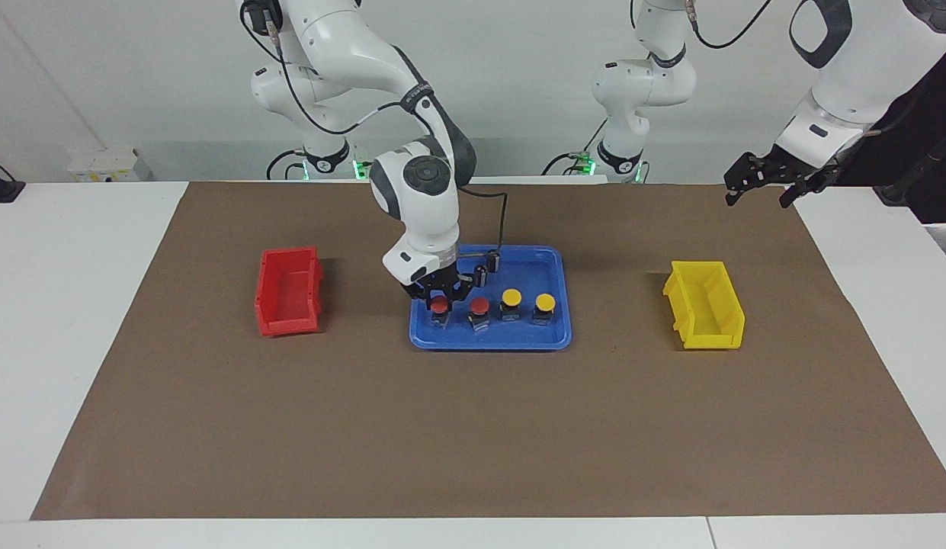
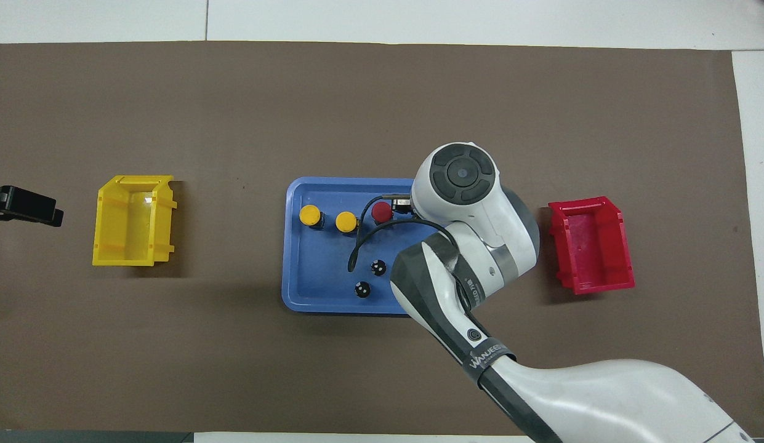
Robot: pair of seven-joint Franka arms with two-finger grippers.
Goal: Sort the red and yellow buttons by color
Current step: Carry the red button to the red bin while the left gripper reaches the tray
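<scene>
A red button [image 1: 440, 304] in the tray [image 1: 556, 335] at frame centre is being clasped by the right gripper [image 1: 440, 294], while the left gripper [image 1: 761, 183] is being held spread at upper right.

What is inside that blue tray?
The blue tray holds two red buttons, two yellow buttons and two black cylinders. The right gripper partly covers one red button.

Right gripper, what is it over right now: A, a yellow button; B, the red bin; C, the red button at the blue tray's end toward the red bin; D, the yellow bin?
C: the right gripper hangs right above that red button in the blue tray.
</scene>
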